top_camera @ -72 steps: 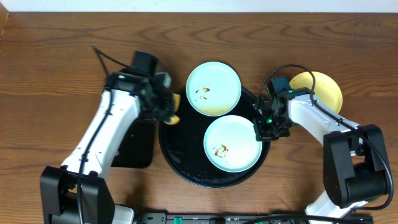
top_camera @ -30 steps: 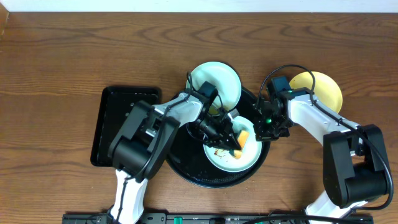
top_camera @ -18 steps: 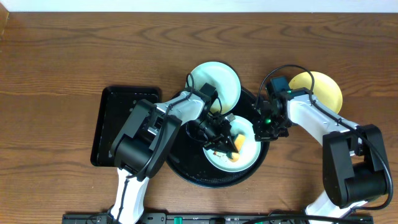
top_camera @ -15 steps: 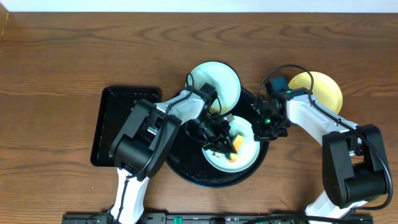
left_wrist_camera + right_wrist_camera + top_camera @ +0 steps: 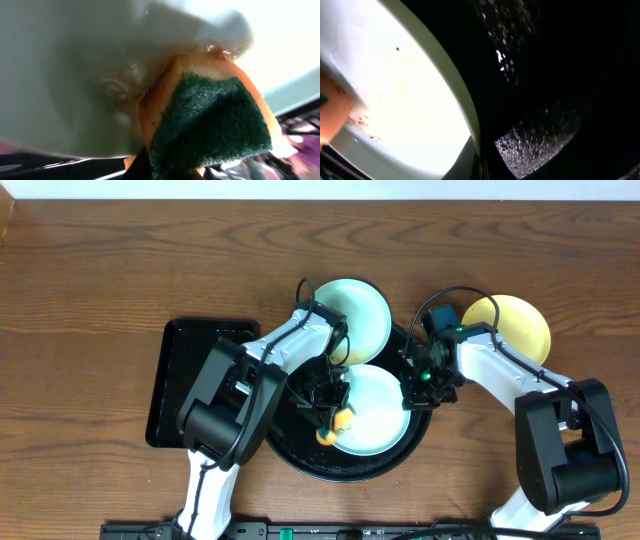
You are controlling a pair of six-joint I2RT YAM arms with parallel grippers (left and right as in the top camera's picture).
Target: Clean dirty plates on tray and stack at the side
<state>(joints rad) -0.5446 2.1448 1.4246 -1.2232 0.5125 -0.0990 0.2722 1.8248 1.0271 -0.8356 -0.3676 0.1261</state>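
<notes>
We are working over a brown wooden table, where the large round black tray is sitting in the middle and a smaller rectangular black tray is lying just to its left. Three plates are showing. One pale blue plate is resting inside the round tray. A second pale blue plate is sitting at the tray's far edge, partly over the rim. The pale yellow plate is lying on the table to the right, off the tray. Our left gripper is clamping an orange sponge with a green scouring face and pressing it against the near blue plate's left side. A faint brownish smear is showing beside the sponge in the left wrist view. Our right gripper is sitting at that same plate's right rim, but we cannot tell whether its jaws are closed on it. A few brown specks are dotting the plate in the right wrist view.
</notes>
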